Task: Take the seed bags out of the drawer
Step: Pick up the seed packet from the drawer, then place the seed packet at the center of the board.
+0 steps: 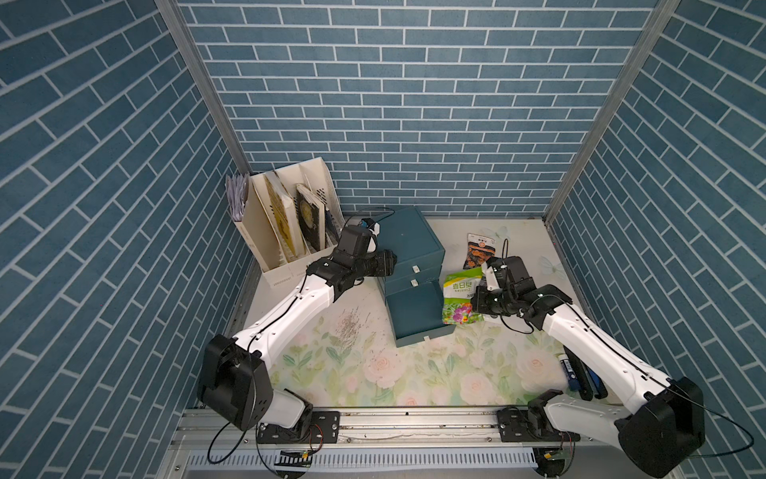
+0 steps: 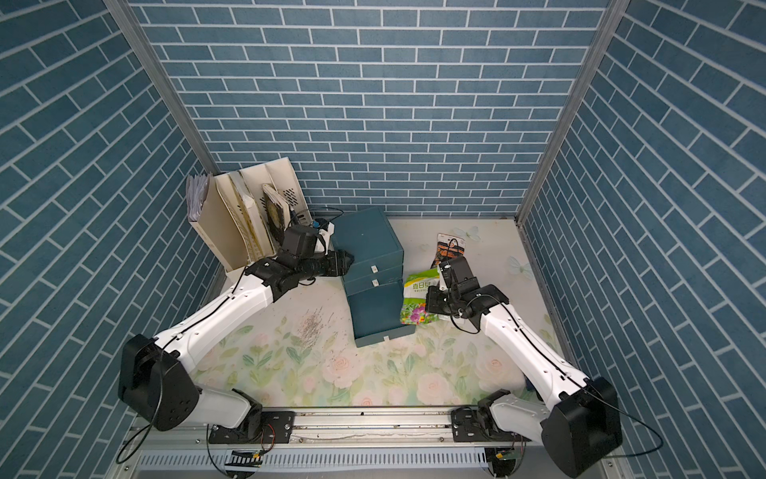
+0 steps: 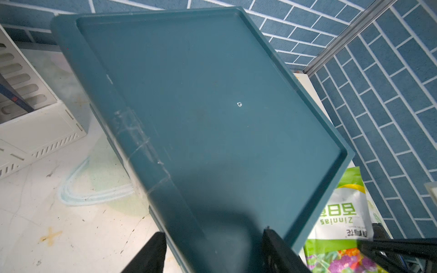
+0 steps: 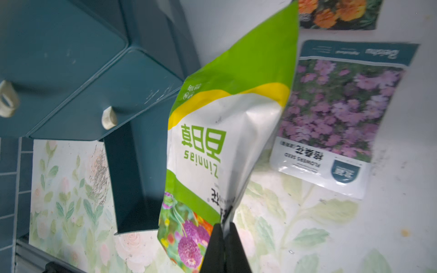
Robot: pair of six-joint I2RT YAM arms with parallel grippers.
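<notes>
green-white bag in my right tool, two bags lying on the worktop

my right tool point(image 4: 224, 228) is clenched on a corner of the green-white seed bag point(image 4: 224, 141), at the end with the flower photo. the bag is lifted off the worktop point(image 1: 373, 373), just beside the right wall of the pulled-out bottom drawer point(image 1: 416, 317). if it touches this wall, i cannot tell.

both top views show the dark bag with orange blooms point(image 1: 476, 251) lying flat on the worktop, right of the blue cabinet point(image 1: 408, 236) and nearer to the back wall than my right tool. the white bag with purple blooms point(image 4: 340, 113) i see well only in the right wrist view. it lies flat on the worktop behind the held bag, near the orange one but apart from it. in the top views my right arm point(image 1: 580, 331) covers it almost fully.

my left tool point(image 3: 212, 232) is at the left side of the cabinet, at the height of its top. the left wrist view shows what the top views do not: the two fingers point(image 3: 151, 253) stand apart, with the near corner of the cabinet's top between them. if they press on it, i cannot tell. this view also catches the green-white bag past the cabinet's far edge.

the right wrist view shows the upper two drawers point(image 4: 71, 82) closed. a white file rack point(image 1: 286, 249) with books stands in the back left corner.
</notes>
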